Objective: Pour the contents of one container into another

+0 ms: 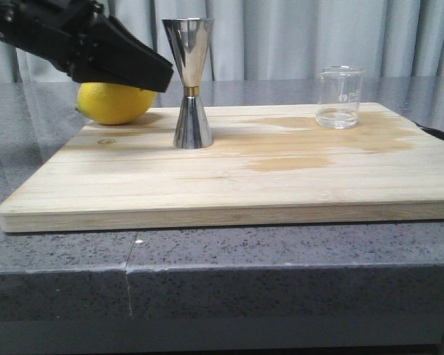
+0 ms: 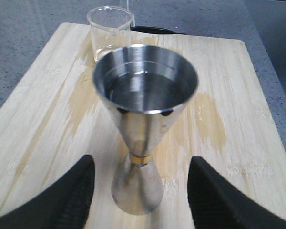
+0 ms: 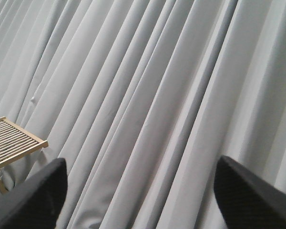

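Note:
A steel jigger (image 1: 190, 83) with a gold band stands upright on the wooden board (image 1: 229, 185), holding clear liquid in its upper cup (image 2: 145, 83). A small glass beaker (image 1: 340, 97) stands at the board's far right; it shows beyond the jigger (image 2: 109, 28) in the left wrist view. My left gripper (image 1: 144, 70) hovers just left of the jigger's upper cup, open (image 2: 140, 183), its fingers pointing toward the jigger without touching. My right gripper (image 3: 140, 191) is open with nothing between its fingers, facing a curtain, and is out of the front view.
A yellow lemon (image 1: 115, 102) lies at the board's back left, under my left arm. The board rests on a grey stone counter (image 1: 281, 274). Wet stains mark the board near the beaker (image 1: 296, 159). A grey curtain hangs behind, with a slatted wooden rack (image 3: 12, 140).

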{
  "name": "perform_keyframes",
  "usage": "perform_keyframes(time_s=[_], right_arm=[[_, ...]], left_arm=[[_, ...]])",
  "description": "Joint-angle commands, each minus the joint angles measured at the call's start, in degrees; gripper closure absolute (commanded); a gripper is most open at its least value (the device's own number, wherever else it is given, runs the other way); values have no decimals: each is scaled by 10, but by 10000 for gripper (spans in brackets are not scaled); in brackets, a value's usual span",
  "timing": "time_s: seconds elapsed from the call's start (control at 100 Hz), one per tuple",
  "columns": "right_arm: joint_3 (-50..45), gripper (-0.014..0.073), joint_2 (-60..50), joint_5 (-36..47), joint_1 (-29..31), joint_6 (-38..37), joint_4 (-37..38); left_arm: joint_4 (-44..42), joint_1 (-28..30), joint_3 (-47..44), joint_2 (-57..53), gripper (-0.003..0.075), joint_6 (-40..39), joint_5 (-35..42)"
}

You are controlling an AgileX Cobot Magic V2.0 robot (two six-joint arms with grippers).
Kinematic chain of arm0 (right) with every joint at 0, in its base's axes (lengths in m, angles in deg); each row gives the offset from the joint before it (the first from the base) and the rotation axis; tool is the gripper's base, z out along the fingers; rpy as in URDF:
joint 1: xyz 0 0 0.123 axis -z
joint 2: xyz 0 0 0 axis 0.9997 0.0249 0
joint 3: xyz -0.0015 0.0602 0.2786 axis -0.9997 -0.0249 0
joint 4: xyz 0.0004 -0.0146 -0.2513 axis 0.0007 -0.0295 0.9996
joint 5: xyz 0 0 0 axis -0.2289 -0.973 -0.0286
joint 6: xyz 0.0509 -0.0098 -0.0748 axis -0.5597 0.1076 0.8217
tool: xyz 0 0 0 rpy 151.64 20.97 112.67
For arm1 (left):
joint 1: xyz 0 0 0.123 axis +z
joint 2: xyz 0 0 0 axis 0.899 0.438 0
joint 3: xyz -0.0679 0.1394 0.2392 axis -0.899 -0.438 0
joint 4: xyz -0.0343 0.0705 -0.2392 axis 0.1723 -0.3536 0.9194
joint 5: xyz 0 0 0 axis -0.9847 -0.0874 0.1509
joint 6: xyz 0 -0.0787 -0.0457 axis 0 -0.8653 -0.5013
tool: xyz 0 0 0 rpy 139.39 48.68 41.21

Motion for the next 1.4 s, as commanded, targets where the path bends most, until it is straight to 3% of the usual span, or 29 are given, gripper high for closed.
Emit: perform_keyframes(time_s=[0.0,0.56,0.79,0.97,1.15,1.26,1.39], right_arm=[[18,29,-15,23,3,3,-27],[18,32,-15,14,3,3,-27],[18,33,-17,-31,3,3,-27],[18,33,-43,-159,11,3,-43],[18,33,-101,-311,34,3,-58],[18,33,-148,-417,52,3,-58],[18,33,-204,-533,71,3,-58]], left_arm=[[30,10,11,-41,319,-9,-56],[29,34,11,-126,320,-24,-56],[51,61,15,-204,320,-100,-56],[69,110,38,-287,320,-160,-55],[65,207,84,-375,320,-194,-31],[44,288,91,-430,320,-277,77],[-61,353,69,-491,320,-413,223]])
